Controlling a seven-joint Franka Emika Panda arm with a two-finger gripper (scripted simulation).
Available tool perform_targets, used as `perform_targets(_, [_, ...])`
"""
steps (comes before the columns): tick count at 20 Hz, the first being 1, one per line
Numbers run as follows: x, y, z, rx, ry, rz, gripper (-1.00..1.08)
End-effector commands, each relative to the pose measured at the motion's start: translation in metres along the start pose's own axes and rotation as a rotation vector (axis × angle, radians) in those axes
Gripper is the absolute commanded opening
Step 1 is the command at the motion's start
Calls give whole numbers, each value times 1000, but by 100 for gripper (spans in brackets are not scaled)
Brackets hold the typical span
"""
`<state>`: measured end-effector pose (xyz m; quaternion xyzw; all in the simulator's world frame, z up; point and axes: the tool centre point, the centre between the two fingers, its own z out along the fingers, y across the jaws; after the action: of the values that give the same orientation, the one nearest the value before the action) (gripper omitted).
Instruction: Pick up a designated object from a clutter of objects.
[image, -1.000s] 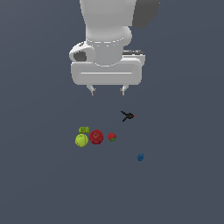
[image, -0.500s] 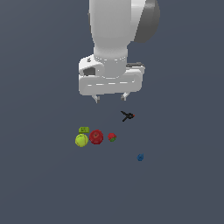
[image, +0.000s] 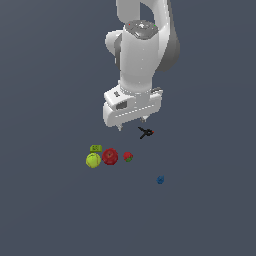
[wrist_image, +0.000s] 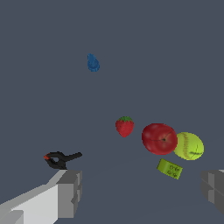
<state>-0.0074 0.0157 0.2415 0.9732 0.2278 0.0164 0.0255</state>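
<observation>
Item one, the black clamp: it is lying flat on the grey floor, red-orange tip pointing toward the exterior view's right, forked handles splaying the other way. Taking the red apple as landmark, the clamp is sitting well apart from it, up and toward the exterior view's right. Item two, the gripper: it is hanging over the floor just beside the clamp, on the side nearer the apple, not touching it; its two fingers are standing wide apart with nothing between them, and in the wrist view one fingertip is showing just below the clamp. Item three, the yellow-green ball: it is resting against the apple on the exterior view's left. Item four, the green block: it is lying just beside the ball, near the apple's upper left in the exterior view. Item five, the small red-and-green fruit: it is sitting near the apple on the exterior view's right, apart from it. Item six, the blue lump: it is lying alone, well apart from the apple, down and toward the exterior view's right.
</observation>
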Motion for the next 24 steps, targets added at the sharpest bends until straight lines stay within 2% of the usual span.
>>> perform_targets(1, [-3, -9, 17, -4, -6, -92, 100])
perform_targets(12, [-24, -56, 86, -1, -22, -499, 100])
perform_targets(24, [-58, -114, 145, 35, -9, -931, 100])
